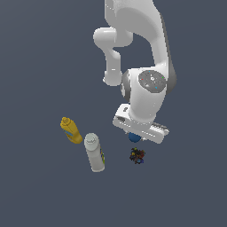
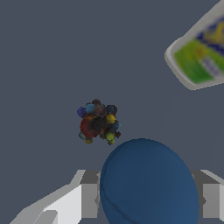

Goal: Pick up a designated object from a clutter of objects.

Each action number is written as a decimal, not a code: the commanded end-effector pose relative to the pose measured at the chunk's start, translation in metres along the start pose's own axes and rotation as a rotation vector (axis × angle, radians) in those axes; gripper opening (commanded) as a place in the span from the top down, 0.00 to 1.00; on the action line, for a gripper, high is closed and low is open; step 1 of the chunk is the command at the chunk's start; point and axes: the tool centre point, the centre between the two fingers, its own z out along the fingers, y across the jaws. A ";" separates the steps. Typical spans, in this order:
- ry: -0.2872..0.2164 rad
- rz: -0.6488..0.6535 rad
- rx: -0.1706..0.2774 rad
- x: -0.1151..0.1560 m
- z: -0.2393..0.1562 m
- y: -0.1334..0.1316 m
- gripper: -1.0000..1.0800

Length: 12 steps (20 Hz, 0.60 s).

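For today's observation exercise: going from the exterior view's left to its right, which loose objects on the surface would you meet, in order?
Yellow bottle → larger white bottle with a white cap → small smooth blue ball, partly hidden beneath the gripper. The tiny dark multicoloured clump sits at nearly the same left-right position as the ball, so it is left unranked.

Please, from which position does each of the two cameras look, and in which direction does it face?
Exterior view: high above, facing down on the floor; shows the arm, gripper, yellow bottle, white bottle.
Wrist view: on the wrist, facing along the fingers, which flank the blue ball.
Shared: ball, speckled clump, white bottle.
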 end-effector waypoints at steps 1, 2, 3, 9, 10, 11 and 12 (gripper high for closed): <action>0.000 0.000 0.001 0.010 -0.028 0.012 1.00; 0.000 0.000 0.001 0.013 -0.039 0.017 1.00; 0.000 0.000 0.001 0.017 -0.050 0.021 1.00; 0.000 0.000 0.002 0.041 -0.116 0.048 1.00; 0.000 0.000 0.002 0.045 -0.126 0.053 1.00; 0.000 0.000 0.002 0.049 -0.137 0.057 1.00; 0.000 0.000 0.001 0.053 -0.147 0.061 1.00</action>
